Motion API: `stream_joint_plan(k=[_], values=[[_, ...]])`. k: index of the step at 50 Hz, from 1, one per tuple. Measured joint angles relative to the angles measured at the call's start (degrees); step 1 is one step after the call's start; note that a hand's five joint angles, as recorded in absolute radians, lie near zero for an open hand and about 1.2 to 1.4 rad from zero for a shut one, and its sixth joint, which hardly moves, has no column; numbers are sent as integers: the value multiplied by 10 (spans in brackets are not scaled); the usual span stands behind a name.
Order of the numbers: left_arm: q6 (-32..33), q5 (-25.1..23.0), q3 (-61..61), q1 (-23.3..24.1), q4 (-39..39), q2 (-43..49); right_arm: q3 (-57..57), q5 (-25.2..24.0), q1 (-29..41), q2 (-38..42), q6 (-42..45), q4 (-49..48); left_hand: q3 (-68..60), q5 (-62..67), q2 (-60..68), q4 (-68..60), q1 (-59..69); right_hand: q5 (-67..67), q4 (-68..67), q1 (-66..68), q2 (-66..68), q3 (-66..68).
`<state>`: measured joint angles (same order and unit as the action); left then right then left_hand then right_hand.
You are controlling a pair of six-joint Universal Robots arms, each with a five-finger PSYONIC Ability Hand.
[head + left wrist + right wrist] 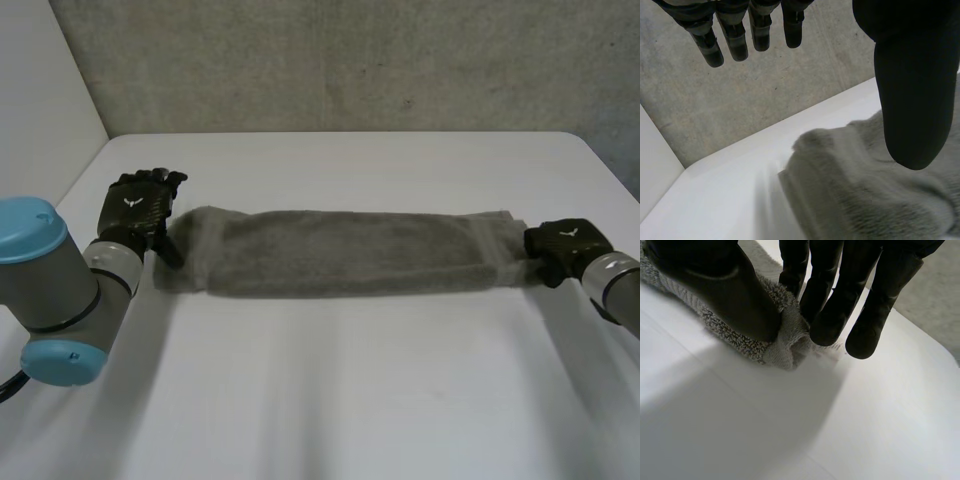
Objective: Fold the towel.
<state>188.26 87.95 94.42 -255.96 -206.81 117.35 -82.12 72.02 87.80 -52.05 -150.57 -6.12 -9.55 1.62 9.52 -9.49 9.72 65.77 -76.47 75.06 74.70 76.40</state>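
A grey towel [340,252], folded into a long strip, lies across the white table [330,400]. My left hand [140,208] hovers at the strip's left end with its fingers [730,35] straight and apart from the thumb [912,90], which hangs just over the towel's end [865,185]. My right hand [562,245] is at the strip's right end. There its thumb [725,290] and fingers [830,310] pinch the towel's corner [787,342] between them.
A grey concrete wall [350,60] stands behind the table's far edge. A white panel [40,90] rises at the left. Bare tabletop stretches in front of the towel.
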Motion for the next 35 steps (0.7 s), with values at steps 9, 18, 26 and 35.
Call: stream_joint_plan(k=[9,18,26,35], values=[[0,0,0,-1,-1,0,11,7,-93,-46,38,30,0,0,0,0,0,0,0,0,0,0],[0,0,1,-2,-1,-2,74,11,-142,-80,131,73,0,0,0,0,0,2,0,1,1,1],[0,0,2,1,0,-3,115,18,5,-121,136,83,0,0,0,0,0,3,0,1,5,6],[0,0,6,5,0,-3,137,35,279,-59,153,7,0,0,0,0,0,3,0,2,5,6]])
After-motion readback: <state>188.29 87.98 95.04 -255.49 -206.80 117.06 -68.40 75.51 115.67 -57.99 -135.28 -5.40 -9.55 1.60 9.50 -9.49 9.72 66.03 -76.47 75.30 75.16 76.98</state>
